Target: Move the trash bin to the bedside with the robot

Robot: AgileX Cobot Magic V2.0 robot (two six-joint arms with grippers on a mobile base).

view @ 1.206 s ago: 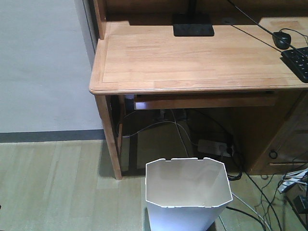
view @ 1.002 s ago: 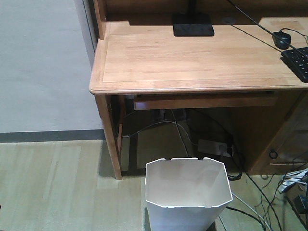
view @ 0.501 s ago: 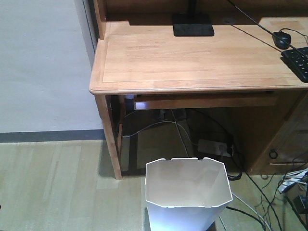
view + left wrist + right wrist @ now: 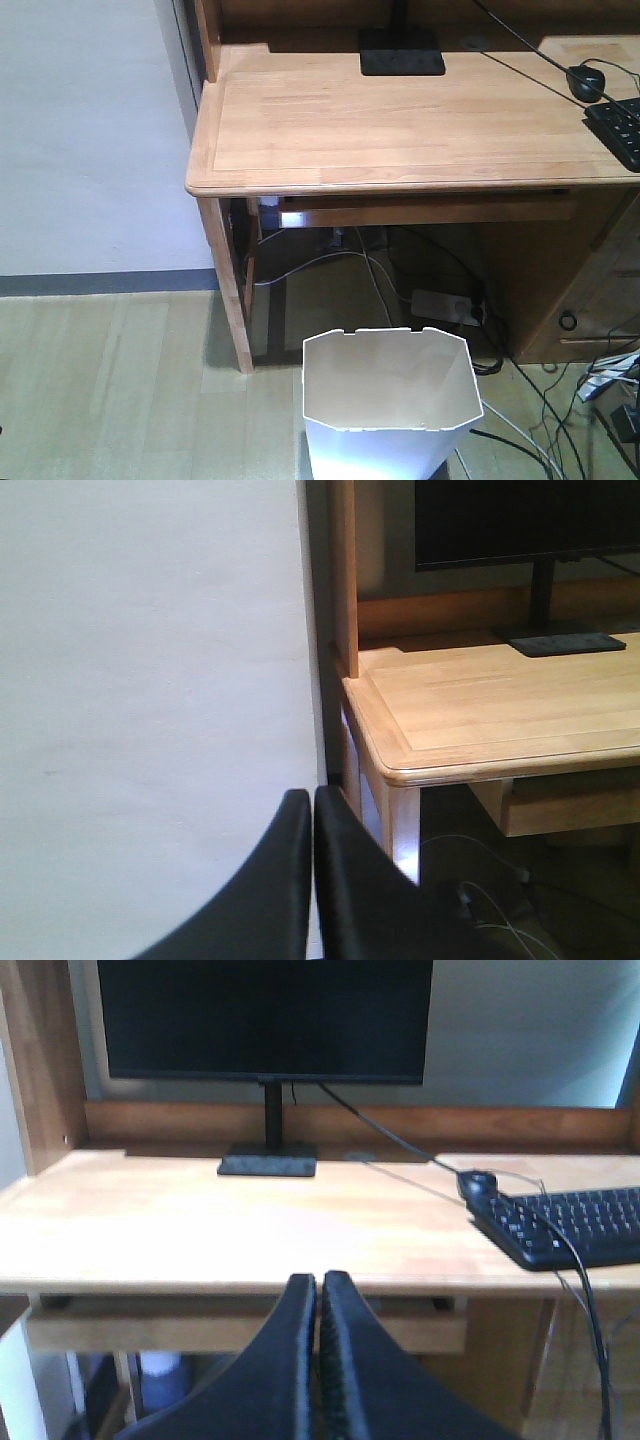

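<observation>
the trash bin stands upright on the wooden floor at the near edge of the front view, a little right of the middle, and its bottom part is cut by the frame. it looks empty, only the cream inside walls show. it is just in front of the open space under the table, to the right of the table's left front leg, apart from it. i think it is there because it serves the person who sits at this table, and it now lies straight before the robot, which is convenient for reaching it

behind the bin, under the table, a power strip and many cables lie on the floor, so moving the bin toward the near side seems safer. on the table top are a monitor base, a mouse and a keyboard, all far from the bin

the left end effector has its two fingers pressed together with nothing between them and looks at the table's left corner and the white wall. the right end effector is also closed and empty, at about table height. neither touches the bin, so to my judgement the grasp is not yet begun. the bed is not seen in any view
</observation>
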